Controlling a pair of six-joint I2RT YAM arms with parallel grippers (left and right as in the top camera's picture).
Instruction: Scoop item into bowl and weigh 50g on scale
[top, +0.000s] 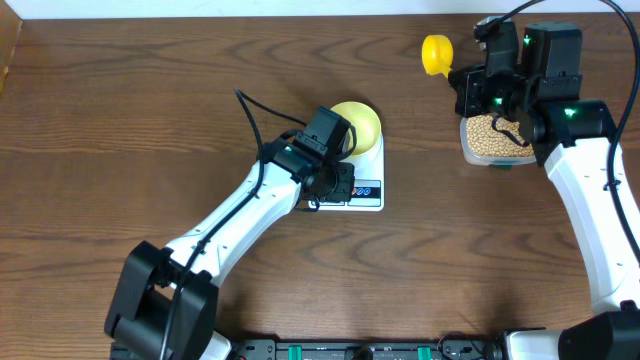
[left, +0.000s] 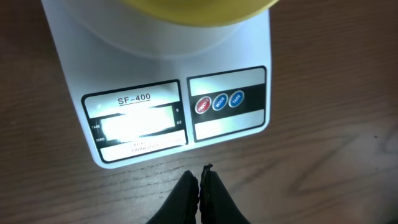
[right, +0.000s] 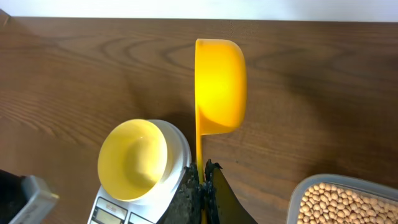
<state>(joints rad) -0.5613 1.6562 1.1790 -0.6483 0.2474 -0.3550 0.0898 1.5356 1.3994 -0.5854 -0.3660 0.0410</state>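
Beans (right: 345, 202): all in tub (right: 297, 194) at my right, none in bowl (right: 132, 158) yet
Bowl: empty, seated on scale (left: 174, 118) so added beans weigh directly
Scoop (right: 219, 87): handle clenched in my right gripper (right: 204, 177), cup on edge over table (top: 150, 100), between tub and bowl, no beans seen in it
My left gripper (left: 200, 186): clenched on nothing, tips just before scale's front edge, likely placed to show display (left: 138, 126); reading washed out

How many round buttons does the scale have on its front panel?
3, in one row right of the display on the scale: red button leftmost, middle blue button, right blue button. None seems hidden.
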